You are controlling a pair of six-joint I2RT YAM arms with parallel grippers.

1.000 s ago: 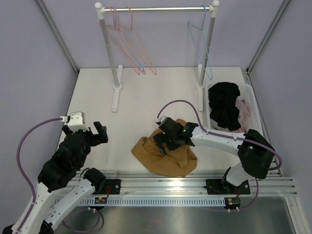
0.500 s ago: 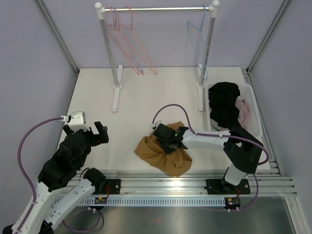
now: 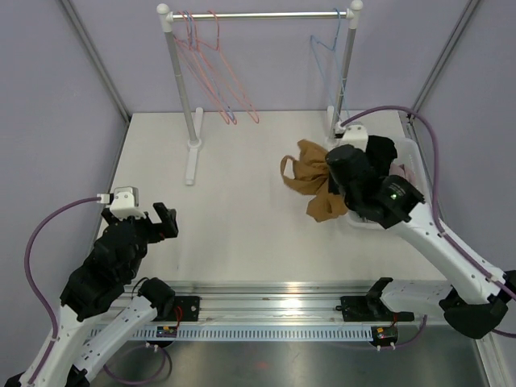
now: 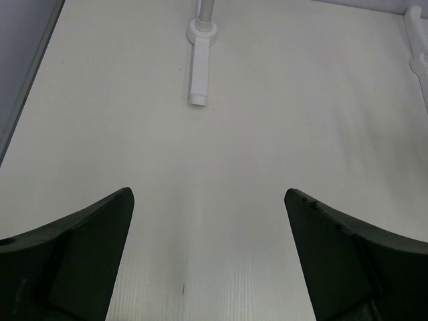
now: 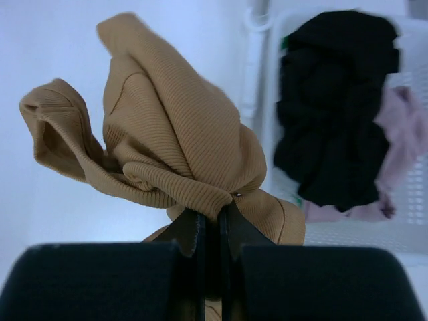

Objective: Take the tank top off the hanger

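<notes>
Tank top (image 3: 311, 179) pinched in R claw (image 5: 212, 224), at basket (image 5: 409, 199) rim | L claw (image 4: 208, 251) spread over table (image 3: 242, 161)

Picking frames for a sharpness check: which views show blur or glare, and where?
Top external: sharp, with glare on the metal rail at the near edge. Left wrist: table crisp, the left gripper dark and slightly soft. Right wrist: ribbing of the tank top crisp, the basket and table blurred in the background.

Tank top (image 5: 174, 140) ochre-brown, ribbed; basket (image 5: 408, 200) white; black garment (image 5: 334, 120), pale pink garment (image 5: 401, 127) inside; pink hangers (image 3: 228, 85), blue hanger (image 3: 330, 68).
</notes>
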